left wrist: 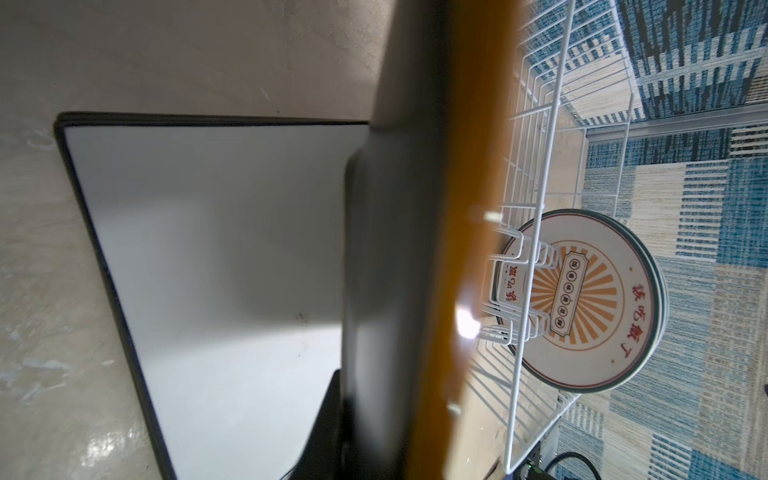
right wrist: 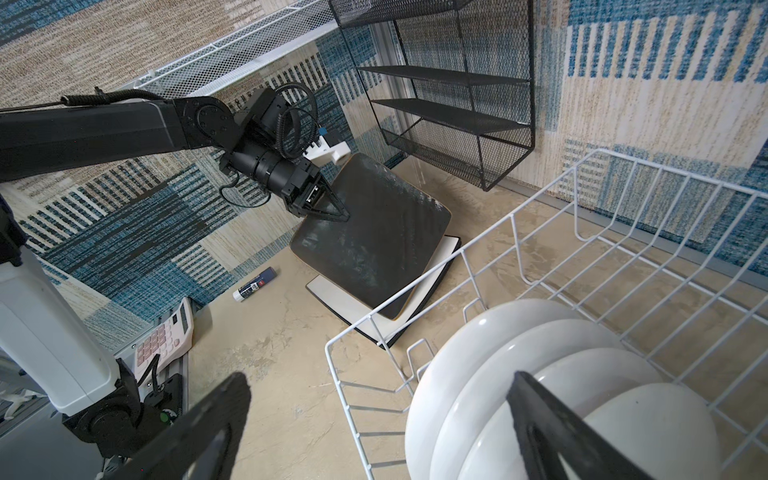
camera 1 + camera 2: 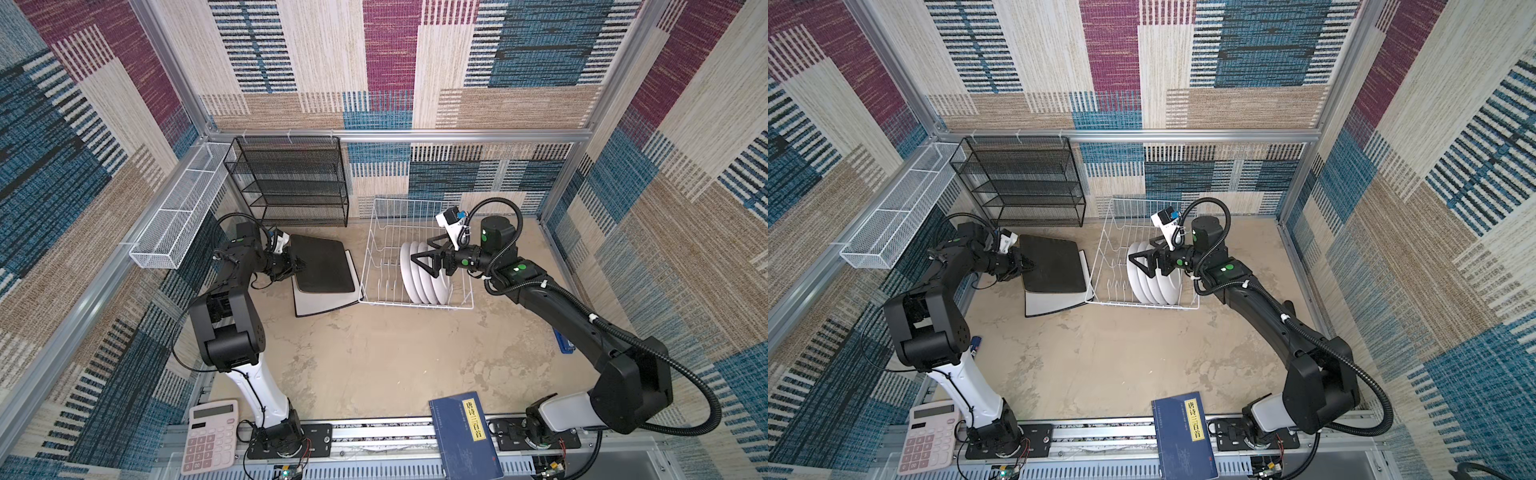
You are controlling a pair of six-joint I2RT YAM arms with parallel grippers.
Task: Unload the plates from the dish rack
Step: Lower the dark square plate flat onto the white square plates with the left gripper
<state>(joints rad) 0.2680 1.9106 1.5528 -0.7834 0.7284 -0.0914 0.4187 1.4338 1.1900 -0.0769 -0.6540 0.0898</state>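
My left gripper (image 3: 301,264) (image 3: 1030,264) (image 2: 343,212) is shut on the edge of a black square plate (image 3: 324,266) (image 3: 1054,266) (image 2: 374,241). The plate is tilted, and its far corner rests on the white square plates (image 3: 320,305) (image 1: 208,249) (image 2: 345,299) stacked on the table left of the dish rack (image 3: 386,303) (image 3: 1142,306). Several round white plates (image 3: 424,274) (image 3: 1150,278) (image 2: 498,374) stand upright in the rack. The left wrist view shows an orange sunburst on the front one (image 1: 582,299). My right gripper (image 3: 422,250) (image 3: 1140,249) (image 2: 374,386) hangs open just above them, holding nothing.
A black mesh shelf unit (image 3: 291,183) stands against the back wall, with a long white mesh trough (image 3: 178,220) on the left wall. A pink calculator (image 3: 212,436) and a blue book (image 3: 465,436) lie at the front edge. A glue stick (image 2: 255,284) lies near the left arm.
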